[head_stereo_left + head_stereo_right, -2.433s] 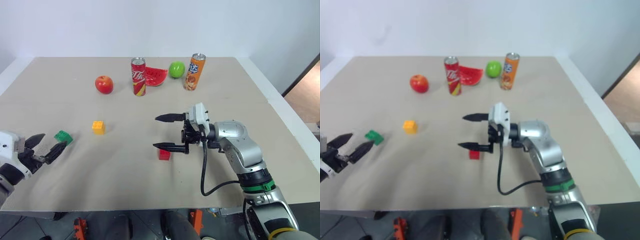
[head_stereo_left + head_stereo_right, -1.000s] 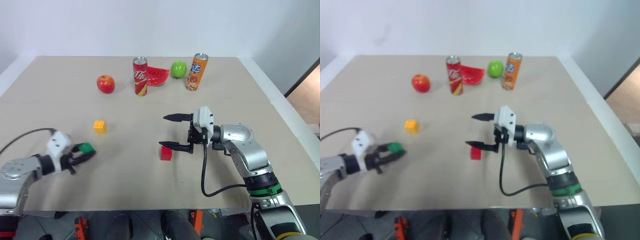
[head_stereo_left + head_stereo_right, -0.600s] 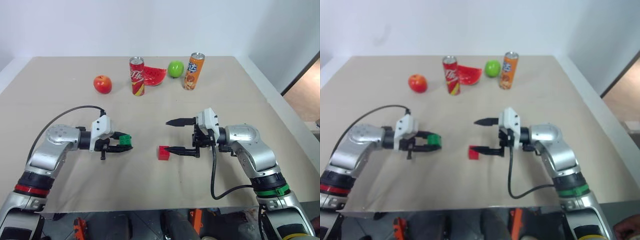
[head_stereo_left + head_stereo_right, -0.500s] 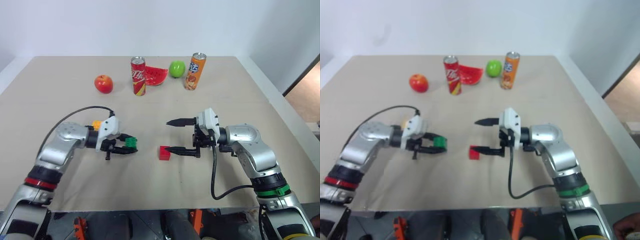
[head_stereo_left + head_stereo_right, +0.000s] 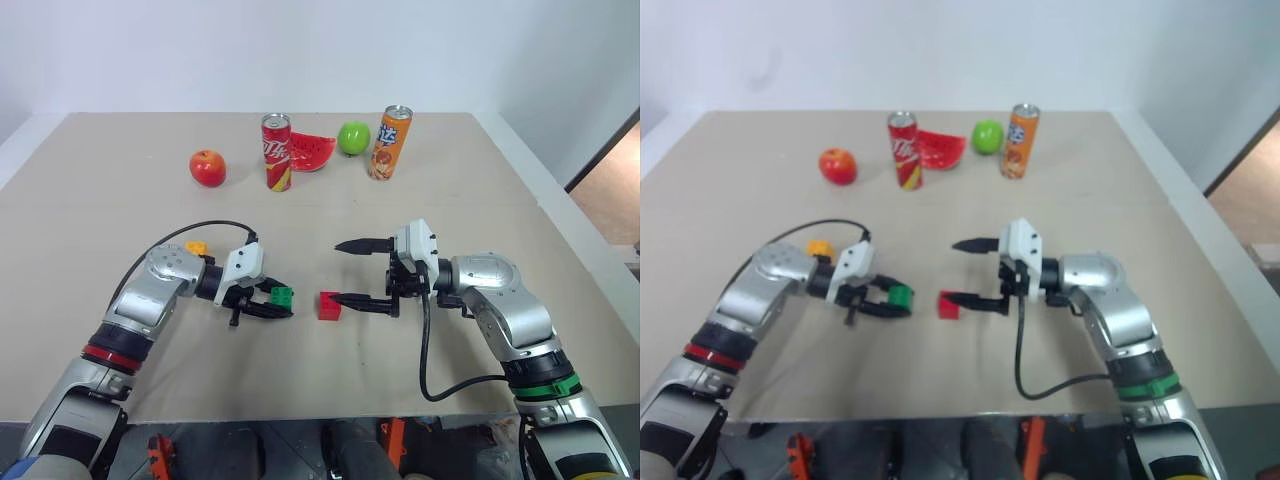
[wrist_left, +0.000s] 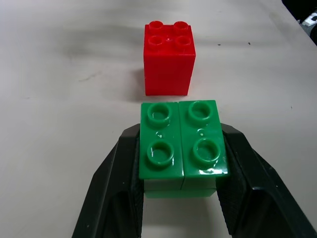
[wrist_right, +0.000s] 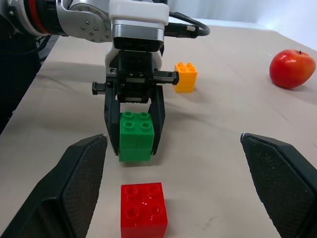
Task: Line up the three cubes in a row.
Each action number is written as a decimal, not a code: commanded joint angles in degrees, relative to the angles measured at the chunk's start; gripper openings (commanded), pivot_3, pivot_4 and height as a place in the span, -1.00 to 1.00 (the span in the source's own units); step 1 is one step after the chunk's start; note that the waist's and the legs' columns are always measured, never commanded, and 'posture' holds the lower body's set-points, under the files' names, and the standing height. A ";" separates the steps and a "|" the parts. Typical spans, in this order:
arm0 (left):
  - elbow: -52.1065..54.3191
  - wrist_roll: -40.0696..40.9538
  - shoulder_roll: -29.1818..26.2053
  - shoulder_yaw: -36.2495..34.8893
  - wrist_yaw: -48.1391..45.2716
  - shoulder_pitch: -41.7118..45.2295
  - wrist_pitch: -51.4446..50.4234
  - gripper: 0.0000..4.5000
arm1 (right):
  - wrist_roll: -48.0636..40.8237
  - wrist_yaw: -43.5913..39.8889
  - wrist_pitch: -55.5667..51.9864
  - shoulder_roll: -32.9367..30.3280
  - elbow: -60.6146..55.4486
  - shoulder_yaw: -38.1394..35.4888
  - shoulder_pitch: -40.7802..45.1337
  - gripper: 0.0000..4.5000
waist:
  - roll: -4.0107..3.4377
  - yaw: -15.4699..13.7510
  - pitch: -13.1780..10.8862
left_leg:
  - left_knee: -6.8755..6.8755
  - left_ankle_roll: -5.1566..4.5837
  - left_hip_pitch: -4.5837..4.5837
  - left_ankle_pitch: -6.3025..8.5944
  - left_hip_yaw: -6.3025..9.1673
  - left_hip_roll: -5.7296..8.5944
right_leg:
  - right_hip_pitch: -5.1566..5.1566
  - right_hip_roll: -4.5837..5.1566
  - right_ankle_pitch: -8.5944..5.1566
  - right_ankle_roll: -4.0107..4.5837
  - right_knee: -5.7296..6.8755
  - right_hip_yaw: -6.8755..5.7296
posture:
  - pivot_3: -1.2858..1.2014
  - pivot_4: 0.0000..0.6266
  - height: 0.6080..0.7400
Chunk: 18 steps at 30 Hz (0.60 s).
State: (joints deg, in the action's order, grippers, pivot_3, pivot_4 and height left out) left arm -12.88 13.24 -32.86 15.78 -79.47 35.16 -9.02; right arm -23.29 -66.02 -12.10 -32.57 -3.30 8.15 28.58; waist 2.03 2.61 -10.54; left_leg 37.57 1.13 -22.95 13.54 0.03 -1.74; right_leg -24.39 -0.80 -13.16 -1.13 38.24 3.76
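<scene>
Green cube, clamped in the left gripper just left of the red cube at frame centre, could knock red askew if set down too close, while the right gripper hangs wide open over red and the orange cube sits behind the left arm.

Legible text: none confirmed. Red can carries white script lettering, too small to read. Orange can shows a blue-and-white logo patch near its top, characters not resolvable. No markings visible on the blocks in either wrist view.
</scene>
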 commanded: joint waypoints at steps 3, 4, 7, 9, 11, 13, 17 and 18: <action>-0.83 -1.05 0.63 -0.29 -0.30 1.41 2.04 -0.40 | -0.65 0.39 0.44 -0.48 -3.01 -1.90 -0.20 1.00 | 0.00 0.00 0.00 | 0.00 0.00 0.00 0.00 0.01 0.00 | 0.00 -0.01 0.00 0.00 0.00 -0.01 | 0.03 -0.52 1.00; -0.99 -1.24 0.77 -0.16 -0.41 1.39 2.24 -0.40 | -0.68 0.42 0.42 -0.52 -3.19 -1.92 -0.38 1.00 | 0.00 -0.01 0.00 | 0.00 0.00 0.00 0.00 0.02 0.00 | 0.00 -0.01 0.00 0.00 0.00 -0.02 | 0.03 -0.52 1.00; -1.95 -2.15 0.86 0.26 -0.92 1.43 3.30 -0.40 | -0.63 0.50 0.35 -0.59 -3.65 -1.88 -0.88 1.00 | 0.00 0.01 0.00 | 0.00 0.00 0.00 0.00 0.01 0.00 | 0.00 0.00 0.00 0.00 0.00 -0.01 | 0.03 -0.52 1.00; -2.57 -2.47 1.00 0.32 -1.18 1.53 3.80 -0.40 | -0.54 0.58 0.34 -0.56 -3.80 -1.84 -1.05 1.00 | 0.00 0.01 0.00 | 0.00 0.00 0.00 0.00 0.01 0.00 | 0.00 0.00 0.00 0.00 0.00 0.00 | 0.03 -0.52 1.00; -2.98 -2.66 1.06 0.42 -1.49 1.70 3.78 -0.40 | -0.43 0.68 0.36 -0.53 -3.86 -1.77 -1.11 1.00 | 0.00 0.00 0.00 | 0.01 0.00 0.00 0.00 0.01 0.00 | 0.00 0.00 0.01 0.01 0.00 -0.01 | 0.03 -0.52 1.00; -3.52 -2.96 1.23 0.56 -1.79 1.93 4.14 -0.40 | -0.31 0.71 0.47 -0.56 -3.82 -1.73 -1.16 1.00 | 0.00 0.00 0.00 | 0.02 0.00 0.00 0.00 0.02 0.01 | 0.00 -0.01 0.01 0.01 0.01 -0.01 | 0.03 -0.52 1.00; -4.74 -3.47 1.73 0.58 -2.20 2.29 4.52 -0.40 | -0.10 0.87 0.61 -0.58 -3.92 -1.62 -1.30 1.00 | 0.00 -0.01 0.00 | 0.02 0.00 0.00 0.00 0.02 0.02 | 0.01 0.00 0.02 0.01 0.01 -0.01 | 0.03 -0.52 1.00; -5.17 -3.79 1.81 0.68 -2.28 2.35 4.98 -0.40 | -0.06 0.93 0.60 -0.59 -4.01 -1.59 -1.35 1.00 | 0.00 -0.01 0.00 | 0.03 0.00 0.00 0.00 0.01 0.02 | 0.01 0.00 0.02 0.01 0.01 -0.01 | 0.03 -0.52 1.00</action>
State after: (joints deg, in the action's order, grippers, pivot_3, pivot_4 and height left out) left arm -17.61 9.84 -31.18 16.07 -81.29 36.37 -5.19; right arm -23.25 -65.52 -12.15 -32.66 -5.00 8.15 27.32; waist 2.03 2.59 -10.54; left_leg 37.60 1.13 -22.95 13.54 0.04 -1.72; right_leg -24.38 -0.79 -13.14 -1.12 38.25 3.75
